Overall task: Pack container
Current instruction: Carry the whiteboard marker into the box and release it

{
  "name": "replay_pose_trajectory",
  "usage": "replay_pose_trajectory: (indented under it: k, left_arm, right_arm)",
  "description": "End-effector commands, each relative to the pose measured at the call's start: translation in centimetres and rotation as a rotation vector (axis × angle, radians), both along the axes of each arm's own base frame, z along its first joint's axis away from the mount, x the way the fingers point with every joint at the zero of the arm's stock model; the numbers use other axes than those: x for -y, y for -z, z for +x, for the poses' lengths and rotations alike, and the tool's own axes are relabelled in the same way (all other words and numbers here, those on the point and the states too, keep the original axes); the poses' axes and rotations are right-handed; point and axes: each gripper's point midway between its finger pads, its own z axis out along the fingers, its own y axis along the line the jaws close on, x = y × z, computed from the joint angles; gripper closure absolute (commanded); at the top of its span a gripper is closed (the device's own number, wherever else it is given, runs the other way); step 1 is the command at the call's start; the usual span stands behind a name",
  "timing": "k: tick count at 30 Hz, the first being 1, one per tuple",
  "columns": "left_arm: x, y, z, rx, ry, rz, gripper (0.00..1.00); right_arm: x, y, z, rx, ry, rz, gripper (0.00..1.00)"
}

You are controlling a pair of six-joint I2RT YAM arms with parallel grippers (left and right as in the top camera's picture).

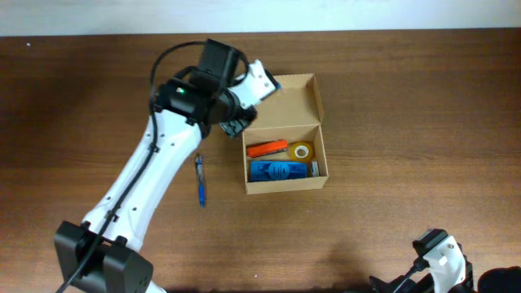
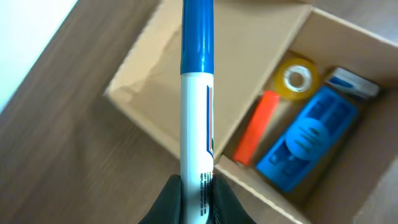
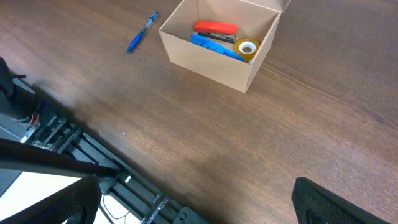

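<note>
Left claw point(image 2: 196, 198) grasping blue-capped white plastic marker point(image 2: 197, 106) above rim of open tan cardboard box point(image 1: 285, 184), likely for dropping in; right claw point(image 3: 186, 202) released, idle.

You have a plain tan cardboard box point(image 1: 286, 182), rectangular, standing upright on its base a little right of the middle of the table point(image 1: 407, 122), long sides running left to right. Its hinged flap point(image 1: 297, 102) is open, leaning back from the far long edge, so the top is open. Inside, an orange item point(image 1: 266, 150) and a yellow tape roll point(image 1: 303, 151) lie side by side towards the far wall, with a blue pack point(image 1: 281, 170) along the near wall
</note>
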Motion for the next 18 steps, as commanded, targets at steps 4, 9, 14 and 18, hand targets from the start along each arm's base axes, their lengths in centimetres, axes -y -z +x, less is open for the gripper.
replay_pose_trajectory:
  k: [4,9,14,18]
  left_arm:
    - [2.4,2.9,-0.6,-0.003,0.242,0.119,0.98]
    - [3.2,8.2,0.6,-0.052,0.346,0.188,0.98]
    - [4.9,9.8,0.1,-0.070,0.432,0.168,0.98]
    - [6.2,9.8,-1.2,-0.098,0.473,0.121,0.98]
  right_arm:
    - [0.0,0.0,0.2,-0.007,0.009,-0.001,0.01]
    - [0.0,0.0,0.2,-0.007,0.009,-0.001,0.01]
    - [0.0,0.0,0.2,-0.007,0.009,-0.001,0.01]
    - [0.0,0.0,0.2,-0.007,0.009,-0.001,0.01]
